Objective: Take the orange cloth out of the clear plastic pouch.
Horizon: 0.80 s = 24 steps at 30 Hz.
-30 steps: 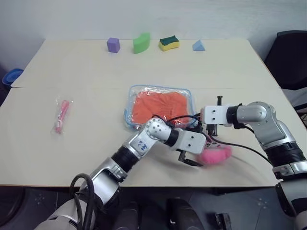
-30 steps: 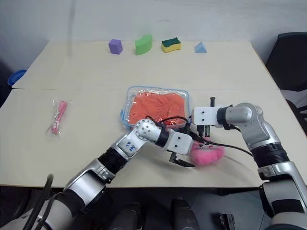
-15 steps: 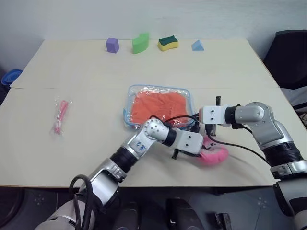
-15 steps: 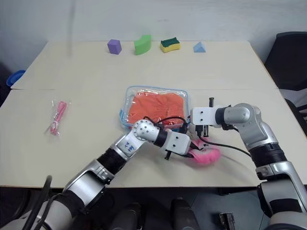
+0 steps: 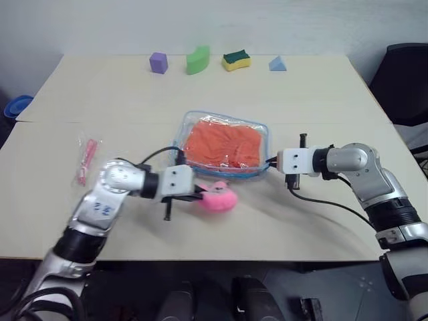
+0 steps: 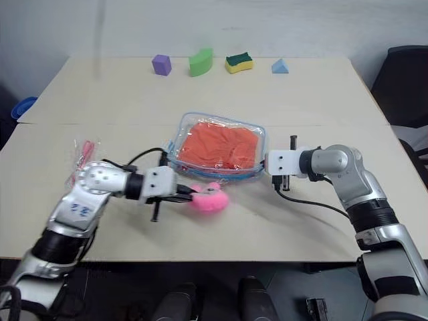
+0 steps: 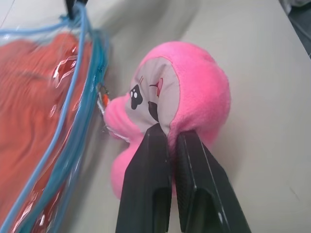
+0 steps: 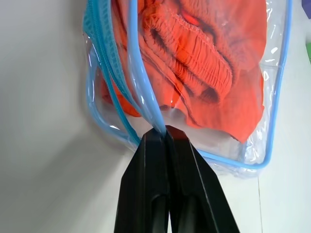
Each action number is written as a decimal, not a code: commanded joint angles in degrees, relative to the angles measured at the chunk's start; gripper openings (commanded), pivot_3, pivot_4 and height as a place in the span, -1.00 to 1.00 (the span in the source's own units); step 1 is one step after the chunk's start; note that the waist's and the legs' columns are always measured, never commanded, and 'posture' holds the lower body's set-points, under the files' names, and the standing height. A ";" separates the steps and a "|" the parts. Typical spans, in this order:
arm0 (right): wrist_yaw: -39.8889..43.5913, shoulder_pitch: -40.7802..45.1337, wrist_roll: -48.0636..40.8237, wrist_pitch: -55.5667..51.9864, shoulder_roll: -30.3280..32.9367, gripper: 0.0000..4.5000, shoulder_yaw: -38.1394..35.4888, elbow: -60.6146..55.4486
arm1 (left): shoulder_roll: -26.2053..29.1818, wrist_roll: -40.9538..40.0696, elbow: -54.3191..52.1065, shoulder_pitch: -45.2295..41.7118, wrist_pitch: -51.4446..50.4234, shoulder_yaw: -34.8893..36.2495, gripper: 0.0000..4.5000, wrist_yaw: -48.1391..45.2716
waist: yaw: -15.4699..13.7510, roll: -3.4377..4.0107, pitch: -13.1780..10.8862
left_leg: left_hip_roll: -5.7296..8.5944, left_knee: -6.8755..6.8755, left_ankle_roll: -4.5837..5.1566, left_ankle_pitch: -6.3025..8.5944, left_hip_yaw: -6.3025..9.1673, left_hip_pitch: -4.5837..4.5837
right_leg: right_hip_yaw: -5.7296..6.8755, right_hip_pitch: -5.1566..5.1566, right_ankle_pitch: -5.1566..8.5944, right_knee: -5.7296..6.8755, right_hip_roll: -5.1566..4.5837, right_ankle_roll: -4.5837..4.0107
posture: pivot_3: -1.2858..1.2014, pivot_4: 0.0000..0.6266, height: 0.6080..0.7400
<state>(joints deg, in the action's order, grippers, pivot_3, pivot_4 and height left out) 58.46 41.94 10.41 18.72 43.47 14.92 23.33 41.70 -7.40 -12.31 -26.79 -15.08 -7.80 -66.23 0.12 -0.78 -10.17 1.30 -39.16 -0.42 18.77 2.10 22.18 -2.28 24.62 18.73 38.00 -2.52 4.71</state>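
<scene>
On the counter [image 5: 321,87], the orange cloth [image 5: 222,142] lies inside the clear plastic pouch [image 5: 261,130], soft, light and likely best pinched at a fold. The right pincer [image 8: 166,132] grips the pouch's blue rim; the left pincer [image 7: 169,138] clamps a pink plush toy [image 7: 194,87], whose face appears in the left wrist view.
</scene>
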 commanded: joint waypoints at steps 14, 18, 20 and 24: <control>2.87 -5.78 -8.88 5.29 5.84 -1.00 -6.08 -4.87 | 13.07 -11.56 -1.15 16.65 -12.66 24.98 -0.99 3.03 | 0.29 0.05 -0.03 | -0.02 0.09 0.05 0.03 0.02 -0.01 | 0.03 -0.01 0.00 -0.04 0.01 -0.01 | 0.03 -0.52 1.00; 5.98 -8.84 -14.60 1.26 5.19 -1.00 -6.43 -11.58 | 10.17 -11.29 -1.49 18.35 -12.25 21.31 -0.99 5.25 | 0.11 0.05 -0.03 | -0.02 0.09 0.04 0.04 0.03 -0.01 | 0.03 -0.04 0.00 -0.04 0.00 -0.01 | 0.03 -0.52 1.00; 6.97 -10.09 -16.72 -2.87 5.57 -0.80 -6.90 -14.66 | 8.65 -11.52 -0.55 18.36 -12.68 20.74 -0.87 6.79 | 0.08 0.05 -0.03 | -0.02 0.07 0.05 0.04 0.04 -0.01 | 0.04 -0.05 0.00 -0.04 0.00 0.00 | 0.03 -0.52 1.00; 7.31 -14.02 -19.25 -8.89 7.06 -0.26 -8.73 -20.45 | 6.72 -13.76 -0.28 18.63 -13.79 22.03 -0.35 8.35 | 0.06 0.05 -0.03 | -0.03 0.07 0.06 0.05 0.08 -0.01 | 0.06 -0.05 0.00 -0.02 0.00 -0.01 | 0.03 -0.52 1.00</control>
<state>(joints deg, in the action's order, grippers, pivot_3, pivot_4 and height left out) 65.67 28.52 -6.63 11.88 48.96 8.92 6.18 48.75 -19.91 -12.55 -8.41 -28.46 12.42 -59.03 0.18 -0.73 -10.20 1.28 -39.09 -0.36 18.82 2.18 22.17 -2.22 24.57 18.74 37.97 -2.52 4.70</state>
